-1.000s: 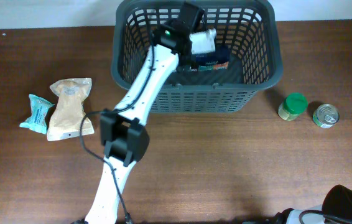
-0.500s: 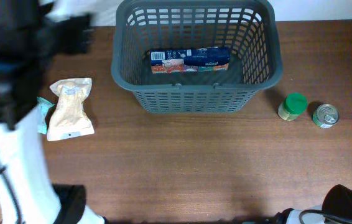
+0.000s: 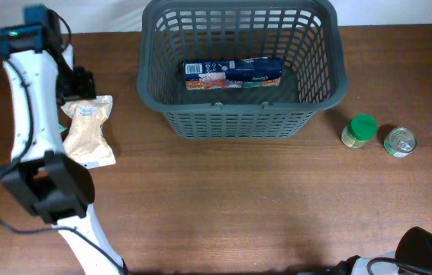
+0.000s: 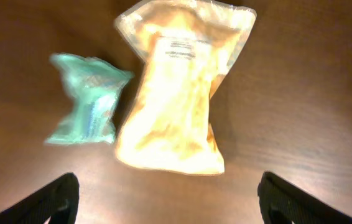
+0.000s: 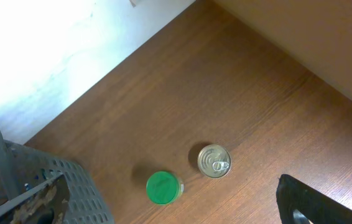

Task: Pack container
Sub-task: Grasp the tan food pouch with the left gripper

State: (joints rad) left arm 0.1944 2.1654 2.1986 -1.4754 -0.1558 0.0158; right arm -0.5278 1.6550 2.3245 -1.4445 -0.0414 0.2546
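Observation:
The dark grey lattice container [image 3: 319, 92] stands at the back centre and holds a blue and orange packet [image 3: 233, 74]. Its corner shows in the right wrist view [image 5: 14, 177]. My left gripper [image 3: 77, 82] is open and empty above a beige pouch [image 3: 86, 131] at the left. In the left wrist view the open fingers [image 4: 173, 208] hover over the beige pouch [image 4: 176, 93] and a teal packet [image 4: 86, 107] beside it. My right gripper [image 5: 176, 213] is open and empty, high above the table.
A green-lidded jar [image 3: 361, 130] and a small tin can [image 3: 399, 142] stand right of the container; both show in the right wrist view, the jar [image 5: 163, 188] and the can [image 5: 214, 160]. The left arm [image 3: 29, 130] hides the teal packet from overhead.
My left arm has swung out of the container to the far left, leaving the blue and orange packet inside, and now hovers over the pouches.

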